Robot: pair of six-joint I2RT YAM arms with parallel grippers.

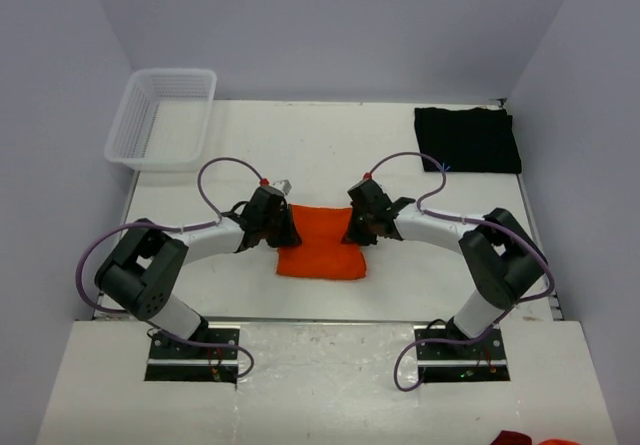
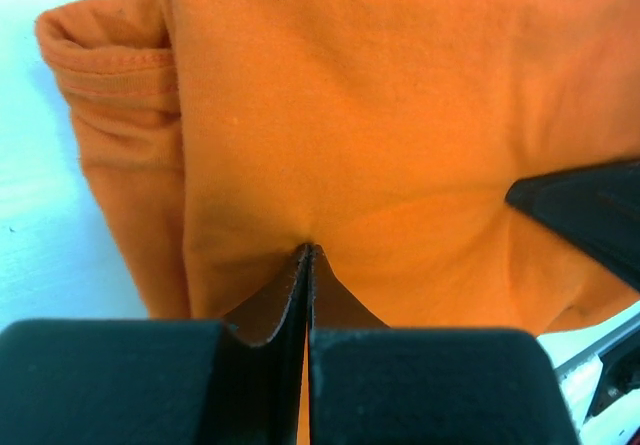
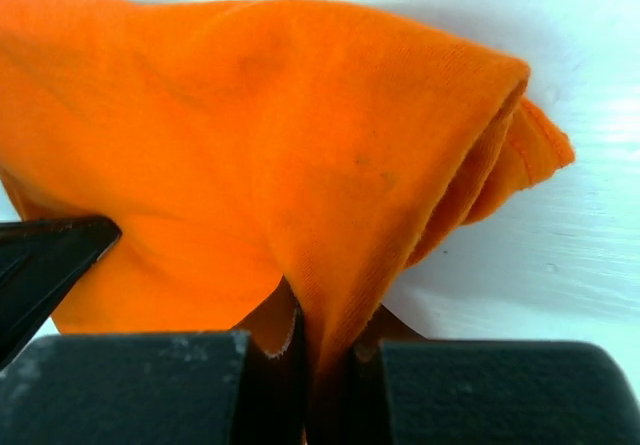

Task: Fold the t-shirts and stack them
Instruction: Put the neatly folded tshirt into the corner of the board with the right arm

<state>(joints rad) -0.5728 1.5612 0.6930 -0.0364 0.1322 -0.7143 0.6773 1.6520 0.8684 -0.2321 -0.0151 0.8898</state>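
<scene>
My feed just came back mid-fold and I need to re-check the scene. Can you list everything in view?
orange shirt: one, bright orange, partly folded, middle of the table between the two grippers
black shirt: one, black, folded flat, far right corner of the table
basket: one, white mesh, far left corner, nothing visible inside
red-orange item: one, cut off at the near right edge of the overhead view, cannot tell what it is
table: one, white
arms: two, white with black joints and purple cables, bases at the near edge
left gripper: one, black, shut on the orange shirt's left side
right gripper: one, black, shut on the orange shirt's right side
</scene>
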